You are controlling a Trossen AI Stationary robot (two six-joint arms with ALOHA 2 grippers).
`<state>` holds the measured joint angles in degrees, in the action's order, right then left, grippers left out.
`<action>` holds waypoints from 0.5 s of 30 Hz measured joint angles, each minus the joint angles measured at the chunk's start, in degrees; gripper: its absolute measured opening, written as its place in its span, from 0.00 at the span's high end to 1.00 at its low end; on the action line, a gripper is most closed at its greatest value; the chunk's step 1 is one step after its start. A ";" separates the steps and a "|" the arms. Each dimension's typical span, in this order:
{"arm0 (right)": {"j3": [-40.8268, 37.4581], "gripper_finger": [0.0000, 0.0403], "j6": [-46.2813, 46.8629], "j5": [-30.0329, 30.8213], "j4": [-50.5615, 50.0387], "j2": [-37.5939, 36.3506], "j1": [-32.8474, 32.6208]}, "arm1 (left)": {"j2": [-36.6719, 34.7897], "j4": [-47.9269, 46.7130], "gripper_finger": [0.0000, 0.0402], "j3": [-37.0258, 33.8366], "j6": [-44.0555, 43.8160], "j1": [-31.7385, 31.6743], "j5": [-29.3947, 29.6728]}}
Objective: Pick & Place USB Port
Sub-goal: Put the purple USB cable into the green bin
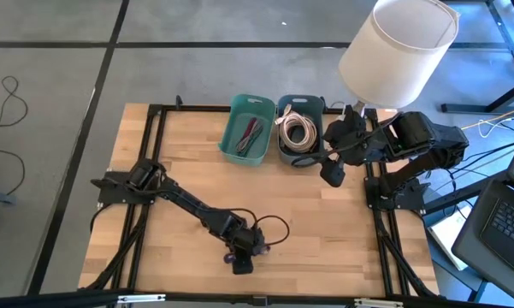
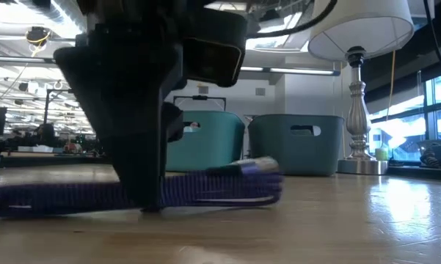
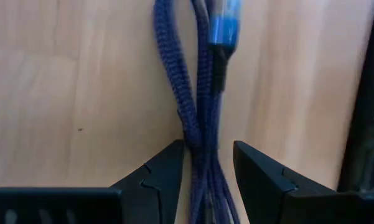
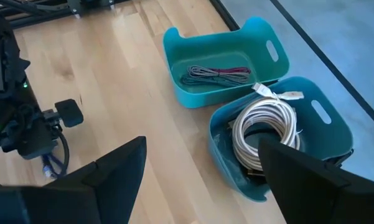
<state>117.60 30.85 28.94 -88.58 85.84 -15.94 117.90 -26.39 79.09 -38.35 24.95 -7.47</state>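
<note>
Bins [image 1: 275, 128], lamp [image 1: 398, 47] crowd far edge; centre tabletop [image 1: 316, 214] open

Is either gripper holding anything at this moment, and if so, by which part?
The left gripper straddles the purple braided cable at its bundled strands, below the blue connector; whether it grips cannot be told. The right gripper is open and holds nothing.

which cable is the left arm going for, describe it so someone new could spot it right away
On the wooden table, look to the near edge, far from the two bins at the back. There the left gripper straddles a bundled cable, fingers open on either side. It is braided purple with a blue-tipped plug, the only cable lying loose on the wood; the others sit inside bins.
</note>
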 joint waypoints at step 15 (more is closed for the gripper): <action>0.00 0.23 0.20 -0.62 -0.07 0.00 0.02 | 1.16 -0.55 0.86 0.11 0.69 0.81 12.39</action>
<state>117.60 31.05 28.32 -88.64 85.84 -15.93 119.07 -26.94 79.20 -37.66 25.76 4.92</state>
